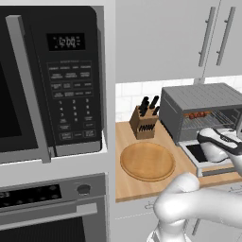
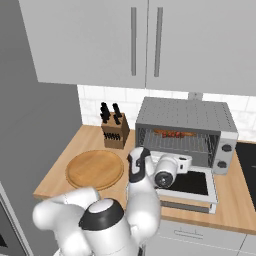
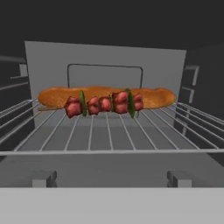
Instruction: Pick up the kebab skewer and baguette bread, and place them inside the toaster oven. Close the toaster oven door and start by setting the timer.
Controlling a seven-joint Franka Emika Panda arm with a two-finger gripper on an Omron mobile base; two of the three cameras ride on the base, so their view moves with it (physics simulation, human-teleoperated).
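hand view, a simulated kitchen: the kebab skewer (image 3: pixel 103 105) lies across the wire rack (image 3: pixel 109 131) deep inside the toaster oven (image 3: pixel 105 57), touching the front of the baguette bread (image 3: pixel 107 97), which rests just behind it along the back wall. both foods are already in place, so by the look of things the door is the next item to handle. the toaster oven door (image 2: pixel 192 185) hangs fully dropped, its dark glass facing up, level with the wooden counter (image 2: pixel 235 205). the gripper (image 2: pixel 172 167) hovers just above that flap, at the oven's mouth and well short of the food, and its fingers are spread wide with nothing between them. judging from its grey frame and glass pane, the door should be stiff and fairly light, swinging on the hinge at its bottom edge, and the glass looks smooth enough to slip under a pad. the safest hold appears to be the free front edge of the frame, farthest from the hinge, lifted from below or pushed up and back rather than pinched on the pane. the timer knobs (image 2: pixel 227 148) sit on the panel to the right of the opening. left base view shows a knife block (image 1: pixel 144 120) and a round wooden board (image 1: pixel 147 161) on the counter to the oven's left, well apart from the hand
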